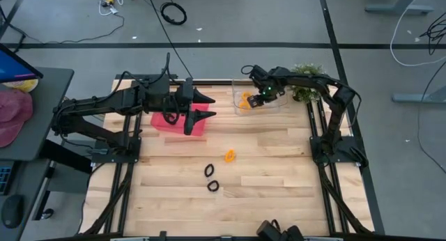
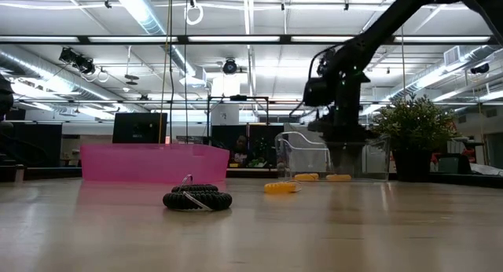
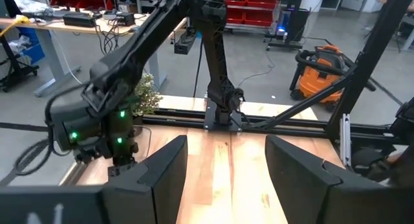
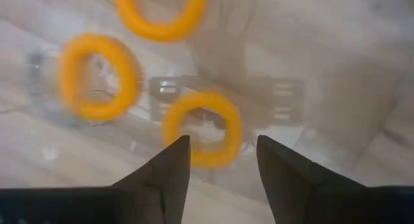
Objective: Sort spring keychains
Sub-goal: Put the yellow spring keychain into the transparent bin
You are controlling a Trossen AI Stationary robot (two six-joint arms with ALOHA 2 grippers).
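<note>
The left gripper hovered with fingers spread and empty over the pink bin. Two black keychains and an orange keychain lay mid-table. Farther right, the right gripper stood released above three orange keychains in the clear container.

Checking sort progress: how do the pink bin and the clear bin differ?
The pink bin is opaque, the clear bin see-through. The clear bin holds orange keychains; the pink bin's contents cannot be seen. The left gripper hovers by the pink bin, the right gripper over the clear bin. Both sit at the table's far edge.
</note>
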